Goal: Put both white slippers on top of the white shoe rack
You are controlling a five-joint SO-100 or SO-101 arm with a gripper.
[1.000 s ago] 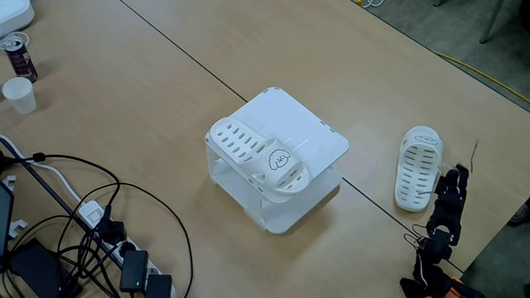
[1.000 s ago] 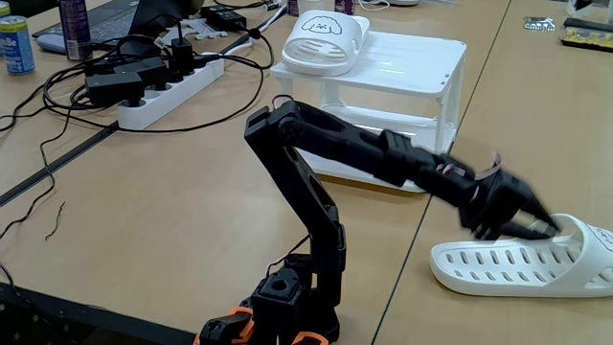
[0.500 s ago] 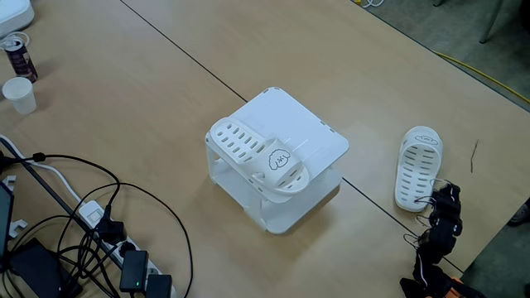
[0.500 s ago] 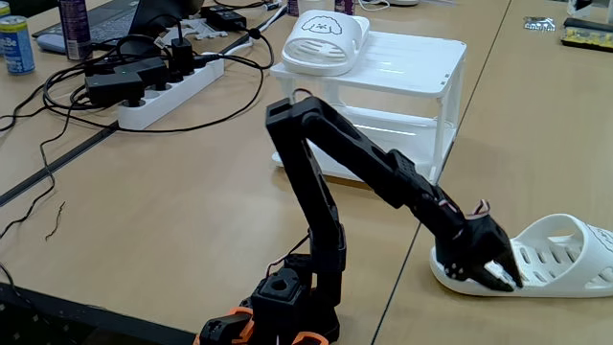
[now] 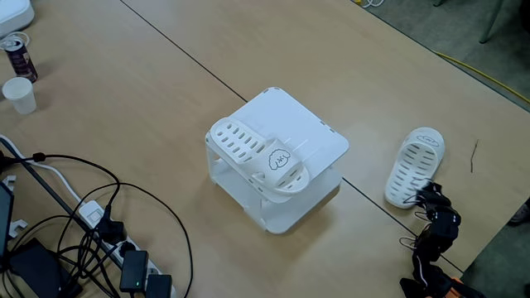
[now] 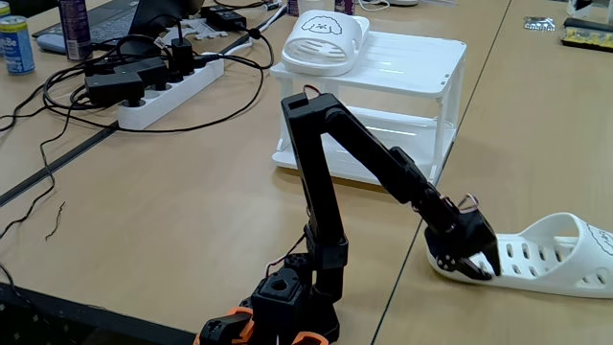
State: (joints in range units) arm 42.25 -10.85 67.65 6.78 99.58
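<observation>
The white shoe rack stands mid-table, one white slipper lying on its top at seven o'clock. The second slipper rests on the table at three o'clock, its heel pressed by the black gripper's jaws.

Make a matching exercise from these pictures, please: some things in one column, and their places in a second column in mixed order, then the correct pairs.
Things:
1. slipper with the cartoon strap
2. second slipper
3. gripper
4. paper cup

Places:
A. at the heel end of the slipper on the table
B. flat on the table, to the right of the shoe rack in the fixed view from above
C. on top of the shoe rack
D. near the left edge of the fixed view from above, beside a can

Pairs: 1-C, 2-B, 3-A, 4-D
</observation>
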